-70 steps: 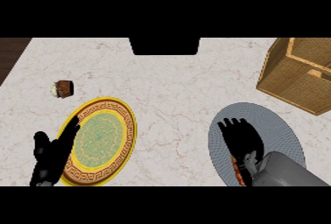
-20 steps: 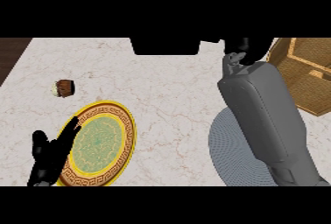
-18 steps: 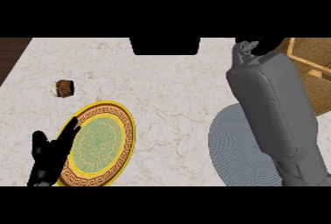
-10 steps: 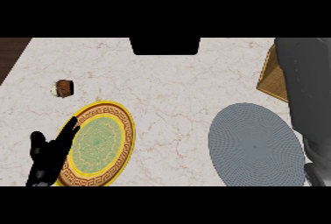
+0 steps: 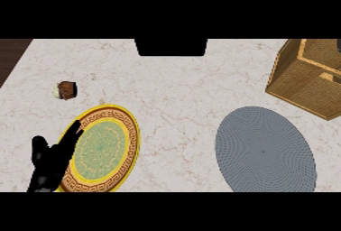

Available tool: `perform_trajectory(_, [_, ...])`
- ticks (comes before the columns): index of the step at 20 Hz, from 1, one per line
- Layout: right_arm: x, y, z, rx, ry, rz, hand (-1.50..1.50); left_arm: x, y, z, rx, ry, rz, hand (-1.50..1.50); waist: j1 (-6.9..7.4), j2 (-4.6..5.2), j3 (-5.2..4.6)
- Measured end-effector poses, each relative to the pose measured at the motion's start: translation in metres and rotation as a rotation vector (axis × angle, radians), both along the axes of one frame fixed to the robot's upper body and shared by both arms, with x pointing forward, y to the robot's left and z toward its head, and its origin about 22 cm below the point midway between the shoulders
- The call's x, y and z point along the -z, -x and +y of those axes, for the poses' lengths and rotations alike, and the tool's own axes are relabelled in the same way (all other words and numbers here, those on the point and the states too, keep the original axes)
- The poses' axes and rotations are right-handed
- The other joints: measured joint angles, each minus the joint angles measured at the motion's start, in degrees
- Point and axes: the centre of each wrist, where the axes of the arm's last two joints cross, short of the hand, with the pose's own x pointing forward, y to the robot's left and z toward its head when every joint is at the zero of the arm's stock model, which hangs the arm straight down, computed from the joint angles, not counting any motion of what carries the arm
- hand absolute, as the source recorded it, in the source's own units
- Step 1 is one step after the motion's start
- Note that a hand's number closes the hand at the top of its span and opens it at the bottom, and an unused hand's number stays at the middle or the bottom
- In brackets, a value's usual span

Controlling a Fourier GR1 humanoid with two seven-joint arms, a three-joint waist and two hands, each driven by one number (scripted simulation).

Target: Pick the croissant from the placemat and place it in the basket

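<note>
A pale marbled tabletop [image 5: 180, 90] fills the head view. At its right edge stands a woven basket [image 5: 307, 74], tan and boxy, partly cut off by the frame; only a strip of its inside shows, and what lies in it cannot be made out. The croissant is not visible anywhere in the view, so whether it sits in the basket cannot be told.

Below and left of the basket lies the round grey placemat [image 5: 266, 155], flat on the tabletop and bare across its whole surface. It sits near the basket's lower corner but apart from it.

On the left side lies a plate [image 5: 103, 149] with a yellow rim, a brown patterned band and a green centre. Above it, well apart, a small brown item [image 5: 65, 90] with a pale side rests near the tabletop's left edge; what it is cannot be told.

The left hand [image 5: 52, 160] shows at the lower left, resting at the plate's left rim with its fingers straight and pointing up toward the plate's top, holding nothing. The right hand shows nowhere in the view.
</note>
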Motion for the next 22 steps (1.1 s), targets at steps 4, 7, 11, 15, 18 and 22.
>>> perform_trajectory(4, [0.018, -0.008, -0.027, 0.004, -0.003, 0.030, 1.50, 0.003, 0.001, -0.001, 0.005, -0.002, -0.017, 0.00, 0.18, 0.09, 0.10])
perform_trajectory(7, [0.029, -0.013, -0.047, 0.007, -0.028, 0.026, 1.50, 0.003, -0.001, -0.004, 0.006, -0.009, -0.012, 0.00, 0.42, 0.16, 0.19])
perform_trajectory(11, [0.045, -0.019, -0.064, 0.010, -0.106, -0.011, 1.50, 0.003, -0.002, -0.004, 0.010, -0.007, -0.015, 0.00, 0.64, 0.22, 0.19])
perform_trajectory(15, [0.075, -0.018, -0.084, 0.007, -0.175, -0.053, 1.50, 0.003, 0.000, -0.003, 0.008, -0.006, -0.020, 0.00, 0.51, 0.20, 0.19])
perform_trajectory(18, [0.088, -0.017, -0.098, 0.009, -0.203, -0.068, 1.50, 0.002, 0.000, -0.003, 0.005, -0.008, -0.014, 0.00, 0.46, 0.16, 0.16])
perform_trajectory(22, [0.108, -0.016, -0.113, 0.006, -0.223, -0.075, 1.50, 0.003, -0.002, -0.005, -0.002, -0.008, -0.004, 0.00, 0.47, 0.11, 0.22])
